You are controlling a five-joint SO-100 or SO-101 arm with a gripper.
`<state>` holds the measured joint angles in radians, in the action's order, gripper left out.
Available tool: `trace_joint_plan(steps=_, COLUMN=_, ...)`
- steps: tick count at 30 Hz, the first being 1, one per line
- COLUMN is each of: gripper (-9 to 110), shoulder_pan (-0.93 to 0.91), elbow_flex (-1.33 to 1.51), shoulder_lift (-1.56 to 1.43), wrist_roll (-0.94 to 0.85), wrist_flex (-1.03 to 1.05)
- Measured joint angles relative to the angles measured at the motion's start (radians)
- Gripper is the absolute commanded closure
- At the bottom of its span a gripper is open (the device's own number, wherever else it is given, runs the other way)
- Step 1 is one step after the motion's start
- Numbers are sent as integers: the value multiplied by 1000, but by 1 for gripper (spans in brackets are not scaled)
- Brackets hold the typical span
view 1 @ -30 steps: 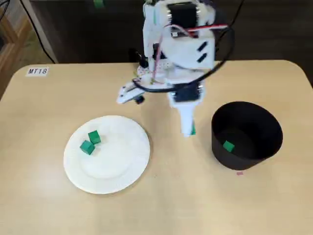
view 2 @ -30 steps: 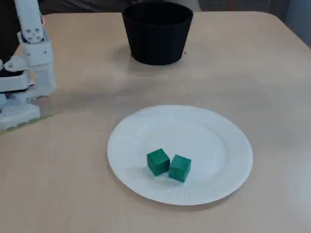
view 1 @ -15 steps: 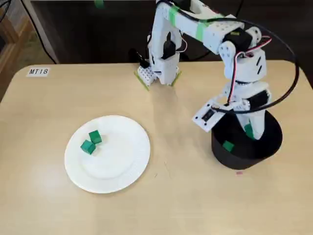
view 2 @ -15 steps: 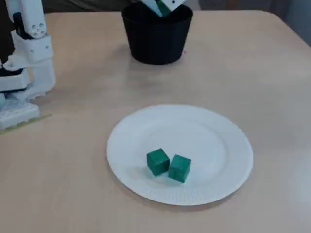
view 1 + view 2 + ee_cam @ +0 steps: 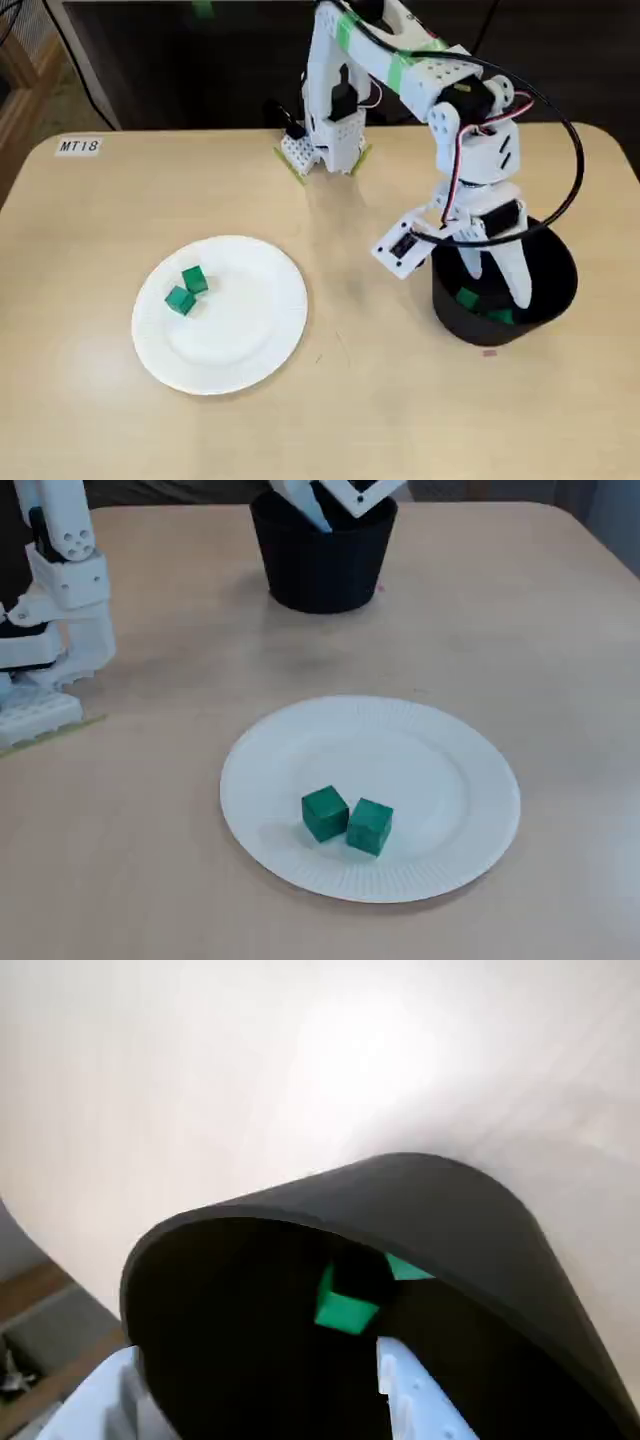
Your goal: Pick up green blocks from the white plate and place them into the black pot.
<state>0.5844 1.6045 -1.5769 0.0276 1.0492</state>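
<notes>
Leftward in a fixed view, the white plate (image 5: 250, 358) is carrying two green blocks (image 5: 180, 300), which are lying against each other near its left side. Rightward, the black pot (image 5: 478, 332) is holding two more green cubes (image 5: 466, 297). The gripper (image 5: 495, 288) is hanging inside the pot with its fingers spread apart, clasping nothing.

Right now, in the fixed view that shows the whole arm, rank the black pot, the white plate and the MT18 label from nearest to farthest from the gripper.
1. black pot: on the right of the view; the gripper reaches down inside it.
2. white plate: left of centre, towards the front.
3. MT18 label: at the far left corner.
</notes>
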Motion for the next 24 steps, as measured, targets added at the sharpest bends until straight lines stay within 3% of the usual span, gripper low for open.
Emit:
trace_joint_plan(steps=3, gripper=104, shoulder_pan=-9, elbow_flex=0, shoulder_lift=0, wrist_roll=-21, wrist_flex=23)
trace_joint_plan(steps=13, gripper=104, shoulder_pan=-196, elbow_flex=-21, shoulder_lift=-158, wrist_roll=-247, wrist_flex=130)
trace_joint_plan(steps=24, gripper=104, shoulder_pan=-703, elbow_flex=-144, shoulder_lift=-38, wrist_roll=-383, wrist_flex=430)
